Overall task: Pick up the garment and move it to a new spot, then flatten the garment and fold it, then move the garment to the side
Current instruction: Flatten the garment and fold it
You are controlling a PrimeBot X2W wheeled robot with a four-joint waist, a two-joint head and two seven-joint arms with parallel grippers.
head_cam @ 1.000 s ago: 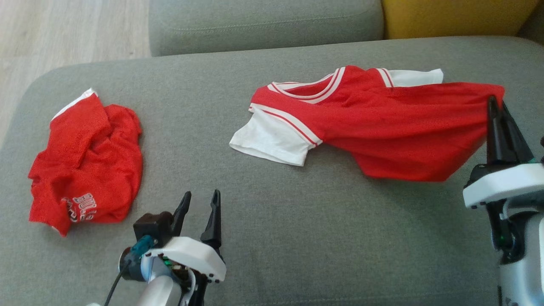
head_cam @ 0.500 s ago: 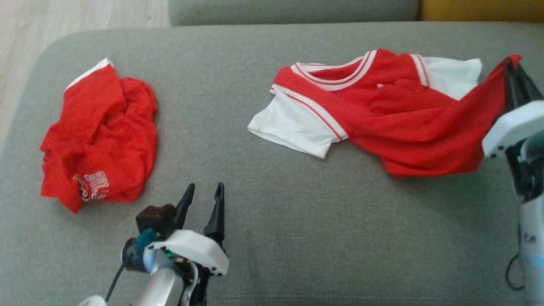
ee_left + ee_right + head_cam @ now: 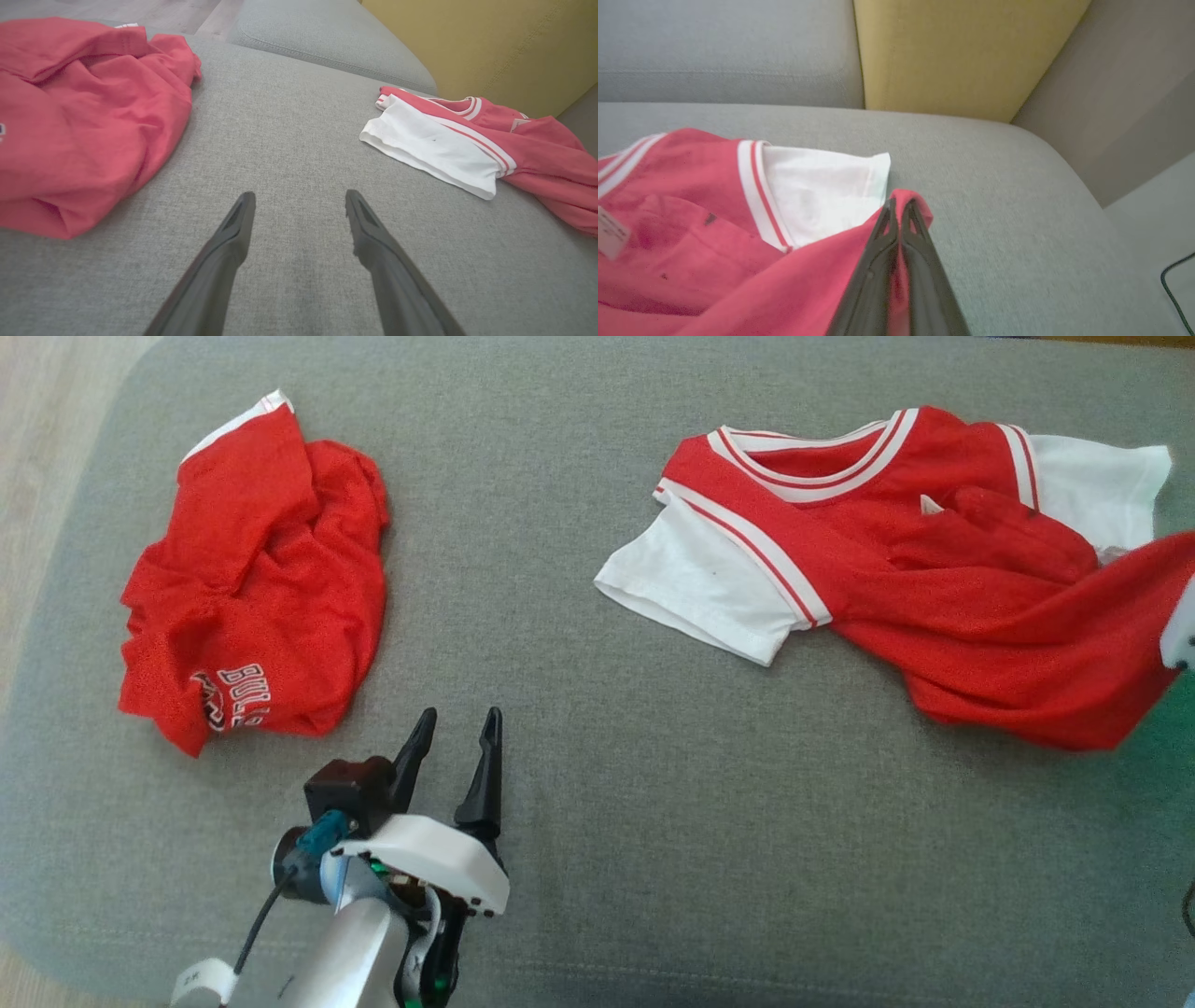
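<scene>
The red-and-white garment lies on the right part of the grey sofa seat, with its striped collar toward the far side. One white sleeve is spread flat toward the left, and the other white sleeve lies at the far right. The red body is bunched into long folds, and its right corner is raised off the seat. A small white label shows on the red cloth.

In the right wrist view the right gripper has its two dark fingers pressed together on that raised corner. The red cloth is pinched between them and drapes down and to the left from the tips, just beside the far white sleeve.

The left gripper is over the near middle of the seat with its fingers spread wide, nothing between them and bare grey fabric ahead.

A crumpled red piece sits on the left of the seat, well apart from the garment, with white lettering along its near edge and white trim at its far corner.

A grey back cushion and a yellow cushion stand side by side on the far side. Pale wooden floor shows at the far left, and a dark cable lies on the floor to the right.
</scene>
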